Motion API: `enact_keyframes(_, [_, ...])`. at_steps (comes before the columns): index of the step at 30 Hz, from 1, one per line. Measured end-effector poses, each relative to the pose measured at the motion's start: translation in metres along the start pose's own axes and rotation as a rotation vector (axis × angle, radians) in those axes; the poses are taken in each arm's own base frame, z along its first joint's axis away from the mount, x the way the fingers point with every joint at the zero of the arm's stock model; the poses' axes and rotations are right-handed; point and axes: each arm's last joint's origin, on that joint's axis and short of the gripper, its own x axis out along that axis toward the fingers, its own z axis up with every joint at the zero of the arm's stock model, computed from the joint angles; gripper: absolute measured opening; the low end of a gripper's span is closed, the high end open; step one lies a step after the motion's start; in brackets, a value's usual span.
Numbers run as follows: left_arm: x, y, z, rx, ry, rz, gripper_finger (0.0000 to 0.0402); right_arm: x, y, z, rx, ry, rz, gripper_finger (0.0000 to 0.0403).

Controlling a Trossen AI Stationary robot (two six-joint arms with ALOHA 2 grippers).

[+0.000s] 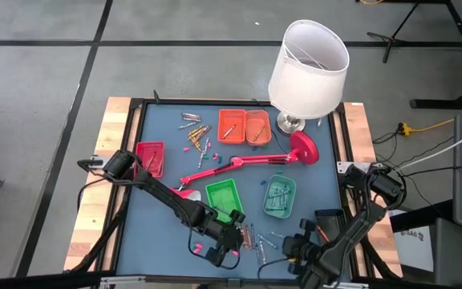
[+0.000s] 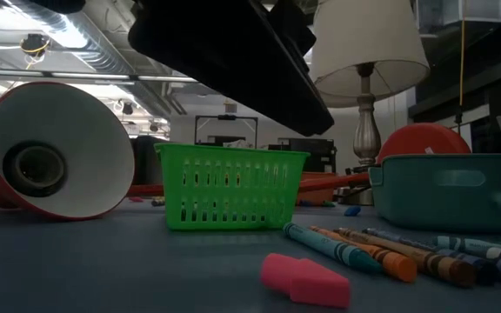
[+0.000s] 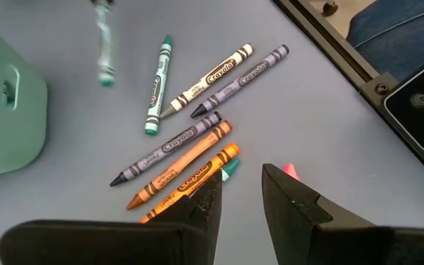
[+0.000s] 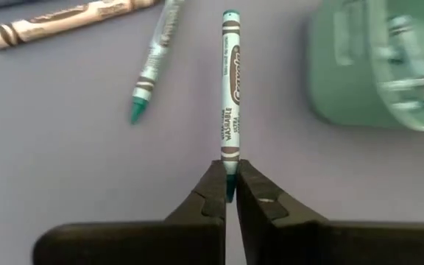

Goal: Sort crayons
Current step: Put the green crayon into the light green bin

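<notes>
Pinching a teal crayon (image 4: 230,96) by its tip, my right pincer (image 4: 230,193) sits beside the teal tray (image 4: 377,66). My left pincer (image 3: 240,197) hovers part-open over orange crayons (image 3: 190,173) nearby.

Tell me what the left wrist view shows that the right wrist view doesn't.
Only the left wrist view: orange crayons, grey crayons, and the left end effector open above them, holding nothing.
Both: the right end effector shut on a teal crayon by its tip, the blue mat, the teal tray and loose crayons.
</notes>
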Motion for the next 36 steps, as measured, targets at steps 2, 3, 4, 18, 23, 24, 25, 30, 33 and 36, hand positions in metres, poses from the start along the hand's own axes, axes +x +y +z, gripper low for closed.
enact_keyframes(2, [0.000, 0.000, 0.000, 0.000, 0.000, 0.000, 0.0082, -0.011, -0.001, 0.005, -0.012, 0.005, -0.024, 0.0010])
enact_keyframes(3, [0.000, 0.000, 0.000, 0.000, 0.000, 0.000, 0.0082, -0.017, -0.002, 0.008, -0.015, 0.001, -0.031, 0.0010])
enact_keyframes(4, [0.000, 0.000, 0.000, 0.000, 0.000, 0.000, 0.0082, -0.024, -0.003, 0.011, -0.020, -0.006, -0.045, 0.0010])
enact_keyframes(18, [0.000, 0.000, 0.000, 0.000, -0.001, 0.000, 0.0082, -0.020, -0.041, 0.043, -0.040, 0.014, -0.313, 0.0010])
enact_keyframes(23, [0.000, 0.000, 0.000, 0.000, -0.001, 0.000, 0.0082, -0.006, -0.057, 0.065, 0.038, 0.066, -0.340, 0.0008])
enact_keyframes(24, [0.000, 0.000, 0.000, 0.000, -0.001, 0.000, 0.0082, -0.003, -0.060, 0.068, 0.055, 0.085, -0.341, 0.0008])
enact_keyframes(25, [0.000, 0.000, 0.000, 0.000, -0.001, 0.000, 0.0082, -0.001, -0.063, 0.072, 0.072, 0.110, -0.339, 0.0008])
enact_keyframes(30, [0.000, 0.000, 0.000, 0.000, -0.001, 0.000, 0.0082, 0.009, -0.075, 0.084, 0.117, 0.257, -0.302, 0.0008])
enact_keyframes(33, [0.000, 0.001, 0.000, -0.001, -0.001, 0.001, 0.0082, 0.012, -0.080, 0.089, 0.128, 0.277, -0.301, 0.0009])
enact_keyframes(36, [0.000, 0.001, 0.000, -0.003, 0.000, 0.002, 0.0082, 0.014, -0.083, 0.092, 0.129, 0.284, -0.304, 0.0009])
